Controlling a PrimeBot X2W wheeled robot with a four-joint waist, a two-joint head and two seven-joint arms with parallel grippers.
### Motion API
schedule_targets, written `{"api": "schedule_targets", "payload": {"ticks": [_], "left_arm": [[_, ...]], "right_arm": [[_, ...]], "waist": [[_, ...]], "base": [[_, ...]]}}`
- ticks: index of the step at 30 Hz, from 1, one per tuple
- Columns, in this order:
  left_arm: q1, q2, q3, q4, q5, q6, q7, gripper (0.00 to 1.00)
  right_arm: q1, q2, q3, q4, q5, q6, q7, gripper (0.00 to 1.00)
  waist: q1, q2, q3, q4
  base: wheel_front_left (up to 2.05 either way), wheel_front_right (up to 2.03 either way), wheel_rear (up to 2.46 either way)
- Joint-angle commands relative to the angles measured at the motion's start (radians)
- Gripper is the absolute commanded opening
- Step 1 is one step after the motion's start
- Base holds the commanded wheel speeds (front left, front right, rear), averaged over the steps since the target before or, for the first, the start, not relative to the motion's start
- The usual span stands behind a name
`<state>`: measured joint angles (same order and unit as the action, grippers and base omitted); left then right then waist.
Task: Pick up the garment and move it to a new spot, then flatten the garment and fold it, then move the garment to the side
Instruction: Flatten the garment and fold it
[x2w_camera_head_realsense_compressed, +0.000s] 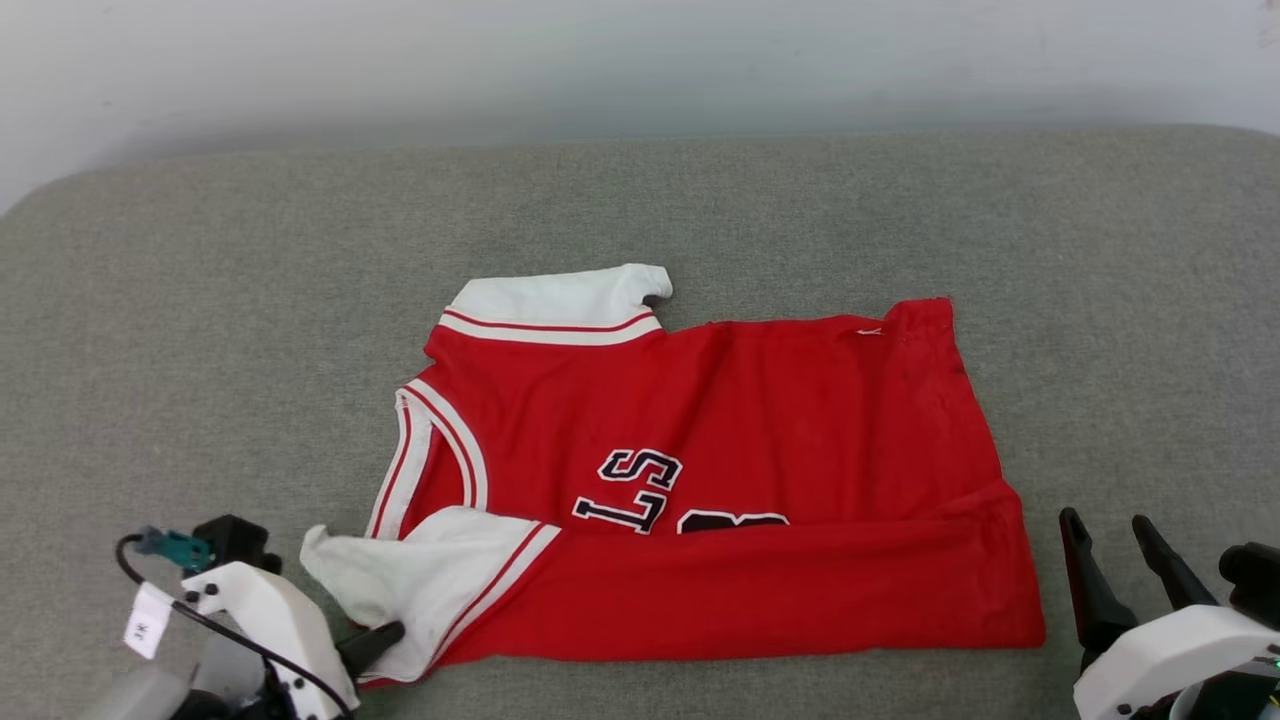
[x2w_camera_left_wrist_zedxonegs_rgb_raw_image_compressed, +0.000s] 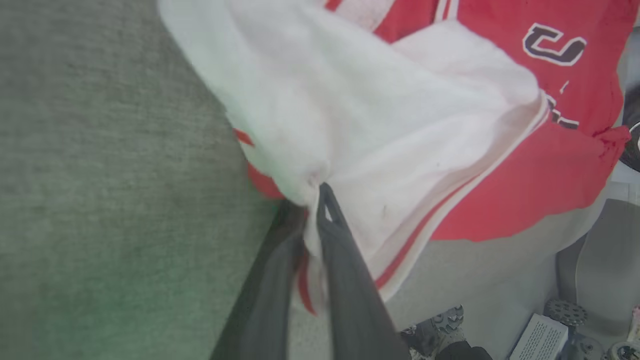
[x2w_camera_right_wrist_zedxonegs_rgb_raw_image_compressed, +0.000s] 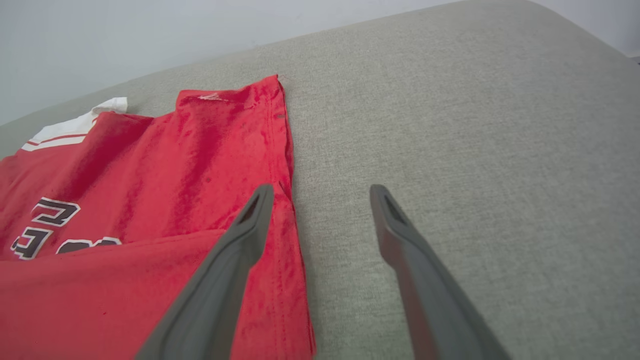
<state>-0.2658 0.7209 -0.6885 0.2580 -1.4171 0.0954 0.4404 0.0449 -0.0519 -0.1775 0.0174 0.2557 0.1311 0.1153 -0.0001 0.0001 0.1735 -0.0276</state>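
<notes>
With the left gripper clamped on the white sleeve at seven o'clock and the right gripper spread empty at four o'clock by the hem, folding the garment, lying part-folded at the centre of the grey cushion, and next probably calling for closing the right gripper on the hem's near right corner.

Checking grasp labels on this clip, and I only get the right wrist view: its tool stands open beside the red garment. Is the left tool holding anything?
Observer: Yes. The left tool is shut on the garment's white near sleeve, cloth pinched between its fingers.
Operator: Is that sleeve spread flat?
Observer: No. In the head view it is bunched at the garment's near left corner.
Operator: Where is the neckline?
Observer: The striped V-neck trim lies at the garment's left end.
</notes>
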Motion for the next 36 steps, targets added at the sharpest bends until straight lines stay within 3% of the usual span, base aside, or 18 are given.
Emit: {"api": "schedule_targets", "payload": {"ticks": [1, 6, 8, 9, 11, 18, 22, 23, 24, 25, 36], "left_arm": [[0.017, -0.057, -0.033, 0.023, 0.003, -0.019, -0.002, 0.0], [-0.004, -0.039, -0.011, 0.037, 0.042, -0.044, -0.066, 0.0], [-0.005, -0.022, 0.0, 0.014, 0.059, -0.038, -0.094, 0.0], [-0.004, 0.001, 0.013, -0.033, 0.079, -0.018, -0.122, 0.0], [0.002, 0.019, 0.019, -0.073, 0.092, 0.001, -0.134, 0.0], [0.011, 0.058, 0.031, -0.181, 0.113, 0.043, -0.142, 0.0], [0.013, 0.046, 0.022, -0.205, 0.12, 0.045, -0.145, 0.0], [0.013, 0.045, 0.021, -0.202, 0.121, 0.043, -0.147, 0.0], [0.013, 0.041, 0.02, -0.197, 0.117, 0.04, -0.146, 0.0], [0.012, 0.038, 0.019, -0.191, 0.114, 0.037, -0.145, 0.0], [0.042, 0.022, 0.017, -0.174, 0.111, 0.037, -0.171, 0.0]], "right_arm": [[-0.008, 0.002, -0.011, -0.01, 0.008, -0.001, 0.032, 1.0], [0.01, -0.002, -0.035, -0.018, -0.005, -0.001, 0.213, 1.0], [0.009, -0.013, -0.04, -0.031, -0.012, -0.001, 0.318, 1.0], [0.014, -0.026, -0.032, -0.042, -0.014, -0.001, 0.48, 1.0], [0.011, -0.036, -0.024, -0.051, -0.02, -0.001, 0.563, 1.0], [-0.046, -0.043, 0.034, -0.021, -0.012, -0.001, 0.64, 1.0], [-0.075, -0.039, 0.079, 0.105, 0.004, -0.001, 0.682, 1.0], [-0.073, -0.035, 0.089, 0.128, 0.014, -0.001, 0.703, 0.81], [-0.072, -0.032, 0.095, 0.143, 0.025, -0.001, 0.714, 0.26], [-0.076, -0.031, 0.097, 0.151, 0.032, 0.0, 0.718, 0.0], [-0.071, -0.084, 0.079, 0.059, 0.062, -0.001, 0.706, 0.0]], "waist": [[0.0001, -0.0001, -0.007, 0.009], [0.0001, -0.0001, -0.034, 0.031], [0.0001, -0.0001, -0.043, 0.038], [0.0001, -0.0001, -0.05, 0.05], [0.0001, -0.0001, -0.049, 0.059], [0.0001, -0.0001, -0.021, 0.077], [0.0001, -0.0001, 0.004, 0.084], [0.0001, -0.0001, 0.006, 0.085], [0.0001, -0.0001, 0.008, 0.086], [0.0001, -0.0001, 0.007, 0.087], [0.0001, -0.0001, -0.081, 0.105]], "base": [[0.0, 0.0, 0.0], [0.0, 0.0, 0.0], [0.0, 0.0, 0.0], [0.0, 0.0, 0.0], [0.0, 0.0, 0.0], [0.0, 0.0, 0.0], [0.0, 0.0, 0.0], [0.0, 0.0, 0.0], [0.0, 0.0, 0.0], [0.0, 0.0, 0.0], [0.0, 0.0, 0.0]]}}
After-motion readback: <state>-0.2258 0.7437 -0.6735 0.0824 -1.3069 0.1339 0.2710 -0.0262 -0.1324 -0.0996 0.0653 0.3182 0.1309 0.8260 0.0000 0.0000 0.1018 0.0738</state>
